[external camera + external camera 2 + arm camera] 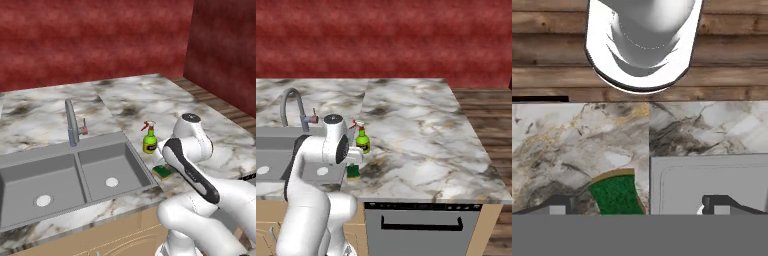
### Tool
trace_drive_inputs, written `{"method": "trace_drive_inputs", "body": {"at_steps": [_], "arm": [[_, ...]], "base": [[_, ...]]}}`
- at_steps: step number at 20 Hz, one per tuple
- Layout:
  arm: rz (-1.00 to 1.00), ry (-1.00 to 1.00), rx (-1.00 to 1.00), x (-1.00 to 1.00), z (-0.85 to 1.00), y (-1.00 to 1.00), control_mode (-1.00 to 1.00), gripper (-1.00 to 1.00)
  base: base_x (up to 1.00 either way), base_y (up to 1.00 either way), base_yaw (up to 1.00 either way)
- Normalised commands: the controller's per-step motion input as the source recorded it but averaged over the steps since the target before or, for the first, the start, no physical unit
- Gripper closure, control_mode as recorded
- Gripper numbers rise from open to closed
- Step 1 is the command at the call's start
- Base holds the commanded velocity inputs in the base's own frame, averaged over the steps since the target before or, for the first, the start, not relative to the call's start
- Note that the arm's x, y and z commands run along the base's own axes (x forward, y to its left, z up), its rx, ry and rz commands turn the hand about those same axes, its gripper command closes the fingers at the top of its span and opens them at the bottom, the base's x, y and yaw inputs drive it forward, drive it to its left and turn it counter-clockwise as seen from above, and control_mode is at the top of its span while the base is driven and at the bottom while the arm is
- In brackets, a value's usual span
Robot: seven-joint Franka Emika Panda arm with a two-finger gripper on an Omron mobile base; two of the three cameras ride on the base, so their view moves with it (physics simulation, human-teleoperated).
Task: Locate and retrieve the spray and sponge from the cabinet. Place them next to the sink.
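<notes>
The green spray (149, 140) stands upright on the marble counter just right of the grey sink (60, 172). In front of it the green-and-yellow sponge (162, 172) lies flat near the sink's right rim. From the right base view, the spray (362, 140) and sponge (353, 173) sit just beyond the arm's hand, which hangs over the sponge. In the hand view my gripper (639, 204) is open, its tips wide apart, with the sponge (617, 192) lying loose on the counter between them and the sink (712, 175) beside it. The cabinet is below the counter.
A steel faucet (72, 122) with a small red lever rises behind the sink. Broad marble counter (421, 135) stretches right of the spray. A dishwasher front (421, 220) sits below the counter edge, with wood floor (491, 115) to the right and red walls behind.
</notes>
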Motion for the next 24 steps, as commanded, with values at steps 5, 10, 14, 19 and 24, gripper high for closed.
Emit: {"method": "trace_drive_inputs", "body": {"at_steps": [5,10,14,19,24], "arm": [[-0.12,-0.09,0.0,-0.8,0.21,-0.01,-1.0,-1.0],[-0.1,-0.11,-0.01,-0.65,0.46,0.0,-1.0,-1.0],[-0.06,-0.09,-0.07,-0.58,0.32,0.09,-1.0,-1.0],[0.0,0.0,-0.05,-0.15,0.04,0.48,-1.0,-1.0],[0.0,-0.02,-0.01,-0.03,0.01,0.44,-1.0,-1.0]], "base": [[0.0,0.0,0.0],[0.0,0.0,0.0],[0.0,0.0,0.0],[0.0,0.0,0.0],[0.0,0.0,0.0]]}}
